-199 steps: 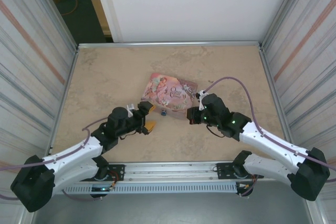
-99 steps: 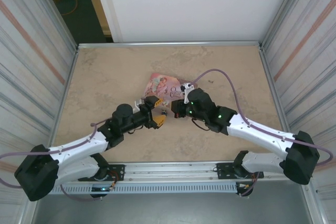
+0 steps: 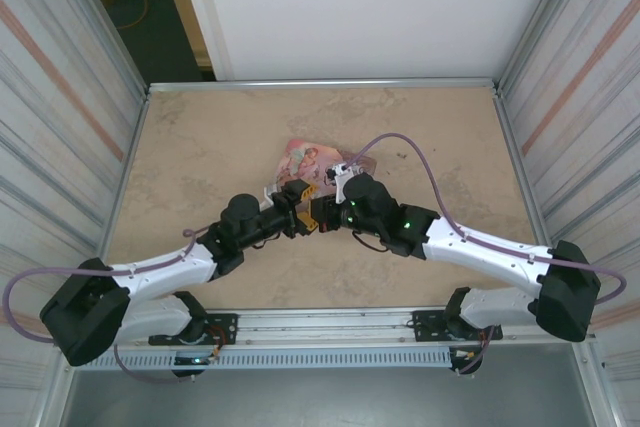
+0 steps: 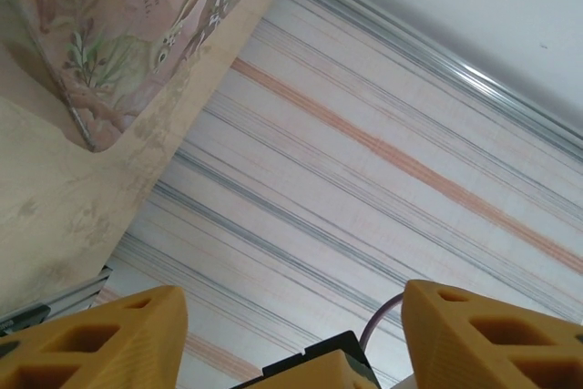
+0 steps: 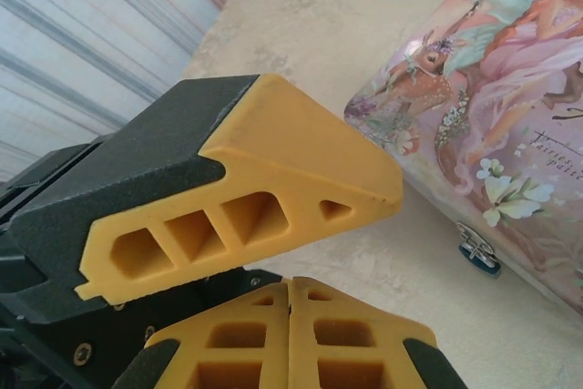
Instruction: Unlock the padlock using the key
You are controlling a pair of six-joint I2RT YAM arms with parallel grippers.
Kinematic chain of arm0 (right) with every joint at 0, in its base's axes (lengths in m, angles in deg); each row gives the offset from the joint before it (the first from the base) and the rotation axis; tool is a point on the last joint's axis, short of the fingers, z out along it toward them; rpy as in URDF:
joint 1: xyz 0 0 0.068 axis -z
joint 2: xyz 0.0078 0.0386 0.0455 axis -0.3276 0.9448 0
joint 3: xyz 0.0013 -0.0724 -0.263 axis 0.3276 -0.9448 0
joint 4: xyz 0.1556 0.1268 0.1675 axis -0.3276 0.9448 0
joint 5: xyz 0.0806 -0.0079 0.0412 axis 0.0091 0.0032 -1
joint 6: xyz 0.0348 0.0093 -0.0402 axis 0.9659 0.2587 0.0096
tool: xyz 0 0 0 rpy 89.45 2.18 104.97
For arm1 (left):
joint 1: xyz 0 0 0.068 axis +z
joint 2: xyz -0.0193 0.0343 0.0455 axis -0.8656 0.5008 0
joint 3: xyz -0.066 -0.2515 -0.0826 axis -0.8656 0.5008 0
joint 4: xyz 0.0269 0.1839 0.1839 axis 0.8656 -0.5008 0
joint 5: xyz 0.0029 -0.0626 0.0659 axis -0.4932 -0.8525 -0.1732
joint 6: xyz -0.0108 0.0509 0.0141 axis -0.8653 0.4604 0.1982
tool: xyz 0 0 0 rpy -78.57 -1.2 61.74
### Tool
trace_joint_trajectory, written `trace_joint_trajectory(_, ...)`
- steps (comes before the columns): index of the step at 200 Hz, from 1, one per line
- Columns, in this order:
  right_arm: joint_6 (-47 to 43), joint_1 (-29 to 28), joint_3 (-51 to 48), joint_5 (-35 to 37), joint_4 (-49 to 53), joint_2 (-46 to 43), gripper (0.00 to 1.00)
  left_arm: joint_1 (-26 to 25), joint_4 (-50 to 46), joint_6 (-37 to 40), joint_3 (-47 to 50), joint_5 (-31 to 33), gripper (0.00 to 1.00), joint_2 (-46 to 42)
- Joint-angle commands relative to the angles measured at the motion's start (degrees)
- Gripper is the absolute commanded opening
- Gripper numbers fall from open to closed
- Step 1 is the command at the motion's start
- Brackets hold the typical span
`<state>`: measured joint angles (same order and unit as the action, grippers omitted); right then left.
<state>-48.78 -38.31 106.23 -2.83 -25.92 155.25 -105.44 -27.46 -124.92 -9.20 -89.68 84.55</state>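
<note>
Top view, grippers: The left gripper (image 3: 300, 209) and the right gripper (image 3: 324, 213) meet nose to nose in the middle of the table (image 3: 200, 147). They sit just below the pink tin (image 3: 305, 159).

Top view, which is nearer: I think both are about as near to the spot by the tin's lower edge. I cannot pick one from up here.

Left wrist view, fingers: My left fingers (image 4: 100, 343) are spread wide apart, with nothing held between them.

Left wrist view, tin: The tin's corner is in the upper left of the frame, up and left of the fingers.

Right wrist view, fingers: My right fingers (image 5: 346, 343) are pressed together at the bottom of the frame. I cannot tell if they pinch the key.

Right wrist view, padlock: The padlock (image 5: 479, 254) hangs at the lower right, on the clasp at the tin's front edge.

Right wrist view, way to go: The padlock is to the right of my shut fingers and a bit higher. Its long side slants from upper left to lower right, metal end up.

Right wrist view, in the way: One left finger sits just above my right fingers, on the side away from the padlock.
</note>
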Motion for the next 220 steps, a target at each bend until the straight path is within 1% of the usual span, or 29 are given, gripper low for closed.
trace_joint_trajectory(1,0.71,-0.48,0.79,0.6,0.97,-2.19,0.0,-0.51,1.8,-0.27,-1.08,1.51,0.6,-0.65)
trace_joint_trajectory(24,0.57,-0.49,0.25,1.63,1.51,-3.62,0.0,-0.49,0.61,0.03,-0.97,1.88,0.55,-1.35)
trace_joint_trajectory(84,0.28,-0.47,0.07,2.37,2.21,-4.74,0.0,-0.47,-0.46,0.23,-0.51,2.47,0.37,-1.89)
trace_joint_trajectory(116,0.28,-0.49,-0.01,2.81,2.13,-5.34,0.0,-0.52,-0.81,0.37,-0.56,2.52,0.25,-1.96)
trace_joint_trajectory(169,0.24,-0.48,-0.35,3.88,2.48,-6.52,0.0,-0.47,-1.34,0.56,-0.2,2.56,0.16,-1.98)
trace_joint_trajectory(191,0.13,-0.38,-0.2,3.9,2.81,-6.59,0.0,-0.55,-1.51,0.95,-0.22,2.65,0.09,-2.16)
trace_joint_trajectory(212,0.17,-0.32,-0.36,4.04,3.01,-6.82,0.0,-0.47,-2.66,2.19,-0.51,2.75,0.0,-2.46)
trace_joint_trajectory(220,0.18,-0.23,-0.45,4.06,3.05,-7.01,0.0,-0.5,-3.29,3.04,-0.67,2.86,0.0,-2.81)
